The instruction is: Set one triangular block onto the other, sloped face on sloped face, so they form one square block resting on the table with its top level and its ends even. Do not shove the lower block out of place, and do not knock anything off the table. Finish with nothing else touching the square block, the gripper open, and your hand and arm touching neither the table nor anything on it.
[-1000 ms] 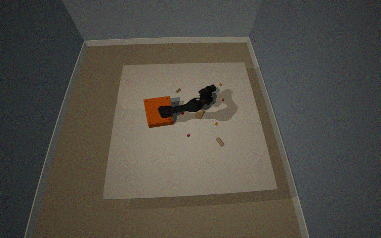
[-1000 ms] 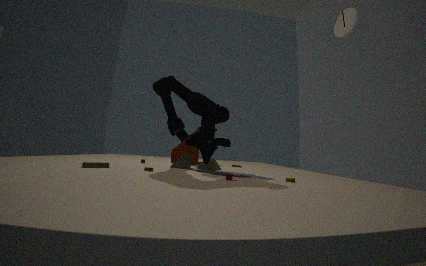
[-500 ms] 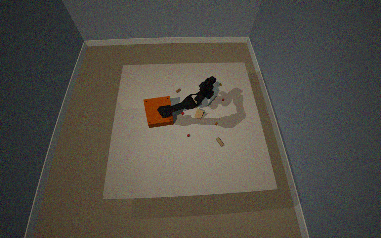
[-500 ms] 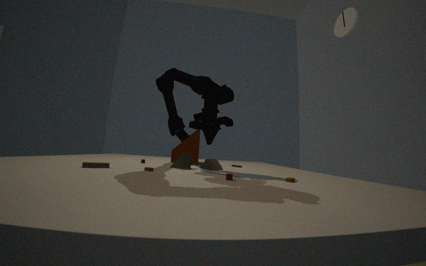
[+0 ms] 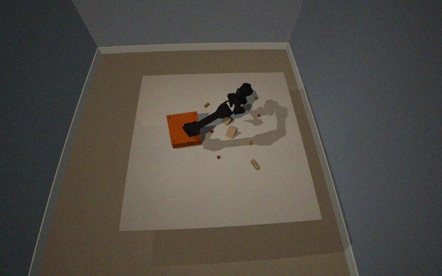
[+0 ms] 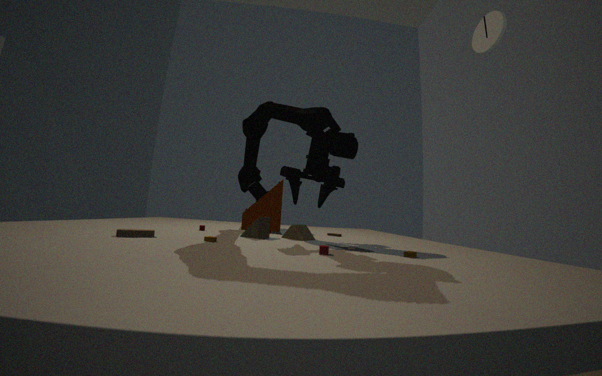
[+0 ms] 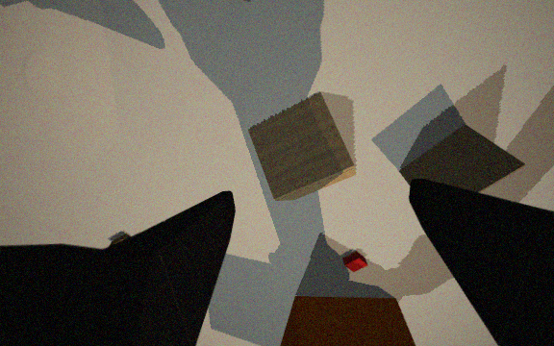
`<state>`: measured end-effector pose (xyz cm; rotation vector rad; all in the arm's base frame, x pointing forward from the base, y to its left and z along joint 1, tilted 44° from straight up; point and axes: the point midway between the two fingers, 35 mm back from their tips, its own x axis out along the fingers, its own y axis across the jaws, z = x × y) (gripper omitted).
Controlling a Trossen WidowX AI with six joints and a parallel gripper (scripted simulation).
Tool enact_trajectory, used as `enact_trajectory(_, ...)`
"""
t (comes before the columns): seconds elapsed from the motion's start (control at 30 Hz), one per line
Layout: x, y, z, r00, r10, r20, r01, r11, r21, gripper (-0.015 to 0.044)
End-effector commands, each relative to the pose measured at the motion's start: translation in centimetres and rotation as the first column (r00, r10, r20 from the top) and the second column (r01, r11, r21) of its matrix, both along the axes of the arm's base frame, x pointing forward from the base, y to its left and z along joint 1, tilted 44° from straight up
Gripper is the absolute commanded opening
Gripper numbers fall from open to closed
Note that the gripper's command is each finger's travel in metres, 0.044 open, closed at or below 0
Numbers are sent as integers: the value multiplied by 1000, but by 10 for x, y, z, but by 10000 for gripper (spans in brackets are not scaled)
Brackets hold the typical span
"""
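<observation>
Two tan triangular blocks lie apart on the white table, each on its own. One block (image 5: 231, 132) (image 6: 257, 228) (image 7: 460, 156) lies nearer the orange arm base. The other block (image 5: 228, 121) (image 6: 297, 232) (image 7: 302, 146) sits a short way from it, partly hidden under the arm in the top view. My gripper (image 5: 237, 107) (image 6: 308, 192) (image 7: 319, 195) is open and empty. It hangs well above the table, over the blocks, and touches neither.
The orange arm base (image 5: 181, 132) (image 6: 265, 208) (image 7: 344, 319) stands close to the blocks. Small red cubes (image 5: 259, 115) (image 6: 323, 250) (image 7: 355, 260), orange cubes (image 5: 250, 143) (image 6: 409, 254) and tan planks (image 5: 254, 164) (image 6: 135, 232) lie scattered on the table.
</observation>
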<state>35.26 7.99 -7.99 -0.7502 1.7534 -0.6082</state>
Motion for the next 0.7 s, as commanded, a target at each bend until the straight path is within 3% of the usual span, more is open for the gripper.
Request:
enact_trajectory(0.0,-4,8,-5,964,118,-237,-110,993,44,440)
enact_trajectory(0.3,-5,5,-8,963,120,-240,-113,993,43,440)
enact_trajectory(0.67,-29,-61,-55,926,154,-345,-155,988,24,440)
